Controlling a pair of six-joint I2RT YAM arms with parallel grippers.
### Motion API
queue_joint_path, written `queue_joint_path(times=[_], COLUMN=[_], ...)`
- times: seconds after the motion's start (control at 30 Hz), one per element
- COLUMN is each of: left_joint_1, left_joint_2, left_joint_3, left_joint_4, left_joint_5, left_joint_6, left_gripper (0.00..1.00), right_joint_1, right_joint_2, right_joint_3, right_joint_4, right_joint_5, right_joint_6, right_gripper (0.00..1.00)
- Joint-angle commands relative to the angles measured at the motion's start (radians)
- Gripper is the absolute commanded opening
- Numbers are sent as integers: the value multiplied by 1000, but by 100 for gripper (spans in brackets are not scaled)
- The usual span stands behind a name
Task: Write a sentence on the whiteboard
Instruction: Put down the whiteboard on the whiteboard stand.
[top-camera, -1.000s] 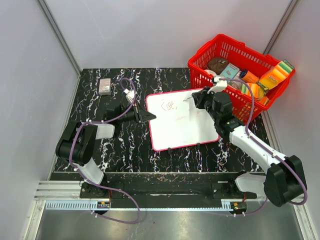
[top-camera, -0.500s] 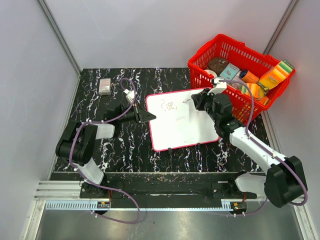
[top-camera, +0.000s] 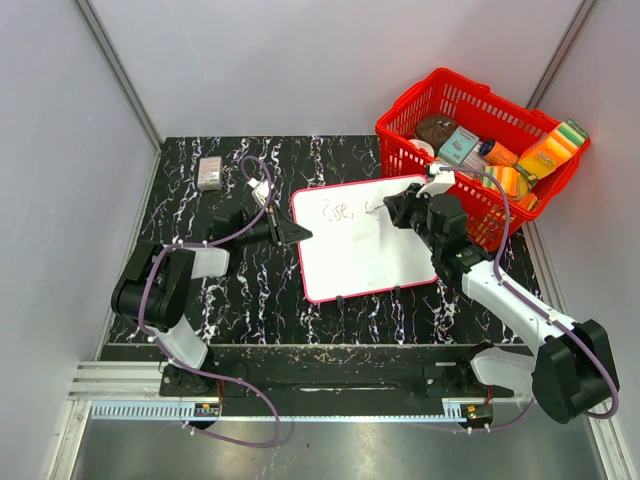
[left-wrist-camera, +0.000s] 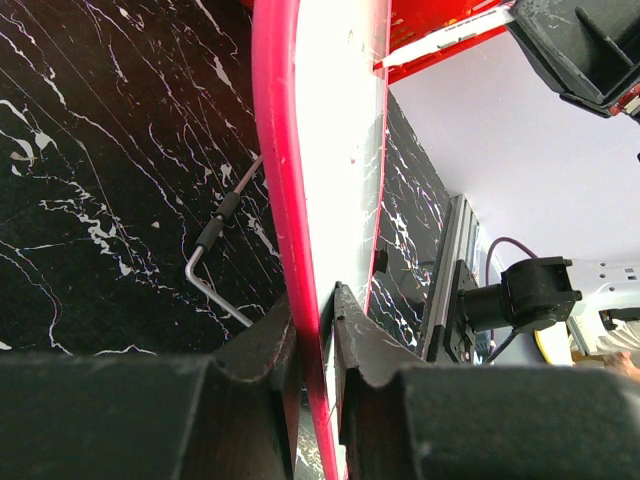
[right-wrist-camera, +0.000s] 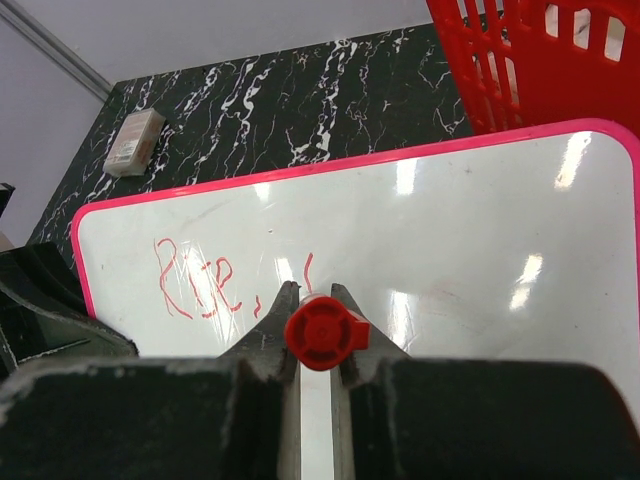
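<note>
A red basket (top-camera: 405, 150) stands at the far right corner of the black, white-veined counter (top-camera: 200, 300). Inside it lie packed goods: a brown round item (top-camera: 436, 127), a teal box (top-camera: 461, 142) and an orange-yellow packet (top-camera: 545, 155). Well apart, near the far left corner, a small pale block (top-camera: 210, 172) lies flat.
</note>
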Motion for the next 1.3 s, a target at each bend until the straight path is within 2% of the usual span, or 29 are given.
queue_joint_path(times=[0.0, 0.6, 1.27], left_joint_1=[-19, -21, -21], left_joint_2=[-24, -26, -27], left_joint_3=[9, 9, 8], left_joint_4=[24, 24, 24], left_joint_5=[-4, -2, -4], left_joint_6=[85, 85, 87], left_gripper=[0, 0, 0], right_joint_1=[-5, -5, -7], right_joint_2=[-11, 47, 50], right_joint_3=[-11, 72, 92], right_joint_4=[-22, 5, 5], right_joint_5=[-8, 21, 89], right_joint_6=[2, -10, -19], right_gripper=[0, 0, 0])
